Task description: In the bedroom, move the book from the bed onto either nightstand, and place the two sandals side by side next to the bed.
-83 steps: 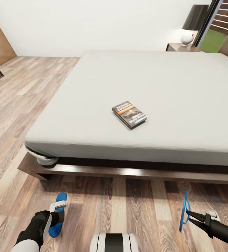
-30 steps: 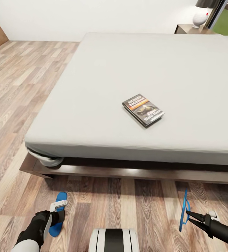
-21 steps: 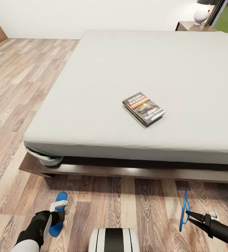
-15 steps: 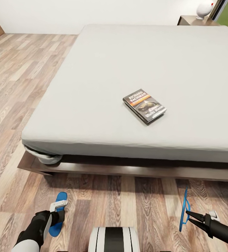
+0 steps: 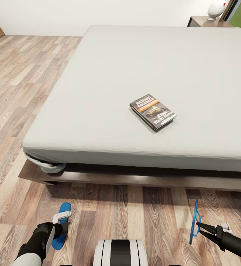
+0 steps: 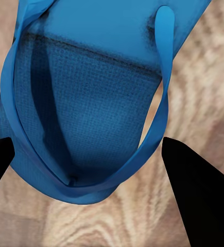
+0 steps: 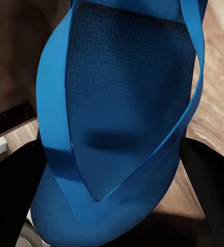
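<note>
The book point(image 5: 152, 111) lies flat on the pale grey mattress of the bed point(image 5: 98, 92), nearer its foot edge. My left gripper point(image 5: 61, 221) is shut on a blue sandal point(image 5: 61, 226) held low over the plank floor in front of the bed. In the left wrist view that sandal point(image 6: 91, 103) spans the space between my two dark fingers point(image 6: 194, 190). My right gripper point(image 5: 198, 224) is shut on the other sandal point(image 5: 194, 221), which hangs edge-on; up close this sandal point(image 7: 122, 118) sits between the right fingers point(image 7: 14, 195). A nightstand point(image 5: 205, 21) stands at the bed's far right corner.
A white lamp base point(image 5: 216, 8) stands on the nightstand. The bed's dark wooden frame point(image 5: 135, 181) juts out over the floor just ahead of both grippers. Wood plank floor point(image 5: 20, 74) runs along the bed's left side to a white wall.
The head camera has moved closer and tilted down, so the bed and book shifted in the picture. Both grippers keep hold of their sandals in the same places.
</note>
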Controlling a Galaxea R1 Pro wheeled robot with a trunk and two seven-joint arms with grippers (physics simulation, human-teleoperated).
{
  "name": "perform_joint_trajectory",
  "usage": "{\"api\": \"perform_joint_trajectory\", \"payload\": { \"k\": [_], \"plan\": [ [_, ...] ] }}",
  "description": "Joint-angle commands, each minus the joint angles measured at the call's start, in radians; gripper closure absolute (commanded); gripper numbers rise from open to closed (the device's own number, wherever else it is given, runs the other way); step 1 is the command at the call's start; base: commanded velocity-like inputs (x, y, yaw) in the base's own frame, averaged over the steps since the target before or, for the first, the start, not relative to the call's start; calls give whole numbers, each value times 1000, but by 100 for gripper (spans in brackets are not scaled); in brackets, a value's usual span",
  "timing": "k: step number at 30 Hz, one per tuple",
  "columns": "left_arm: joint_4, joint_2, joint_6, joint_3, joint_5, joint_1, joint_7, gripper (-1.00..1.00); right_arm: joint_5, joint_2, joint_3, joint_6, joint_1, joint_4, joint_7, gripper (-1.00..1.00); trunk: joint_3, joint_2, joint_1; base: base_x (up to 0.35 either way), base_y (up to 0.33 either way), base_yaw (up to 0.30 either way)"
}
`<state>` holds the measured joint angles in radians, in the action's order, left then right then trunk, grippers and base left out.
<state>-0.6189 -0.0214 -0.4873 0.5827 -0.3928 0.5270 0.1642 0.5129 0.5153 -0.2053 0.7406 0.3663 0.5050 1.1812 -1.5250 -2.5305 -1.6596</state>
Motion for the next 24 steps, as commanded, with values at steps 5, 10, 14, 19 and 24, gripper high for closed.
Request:
{"api": "perform_joint_trajectory", "payload": {
  "k": [5, 10, 14, 19, 24],
  "plan": [
    [-2, -2, -4, 8, -11, 1, 9, 100, 4, 0, -2, 6, 0, 0, 4, 100, -1, 0, 0, 0, 0, 0],
    [-2, -2, -4, 8, -11, 1, 9, 100, 4, 1, -2, 6, 0, 4, 4, 100, -1, 0, 0, 0, 0, 0],
    [-2, -2, -4, 8, -11, 1, 9, 100, 4, 1, -2, 6, 0, 4, 4, 100, -8, -1, -1, 0, 0, 0],
    [-2, -2, -4, 8, -11, 1, 9, 100, 4, 1, -2, 6, 0, 4, 3, 100, -12, -1, -1, 0, 0, 0],
    [-2, -2, -4, 8, -11, 1, 9, 100, 4, 1, -2, 6, 0, 4, 3, 100, -12, -1, -1, 0, 0, 0]
  ]
}}
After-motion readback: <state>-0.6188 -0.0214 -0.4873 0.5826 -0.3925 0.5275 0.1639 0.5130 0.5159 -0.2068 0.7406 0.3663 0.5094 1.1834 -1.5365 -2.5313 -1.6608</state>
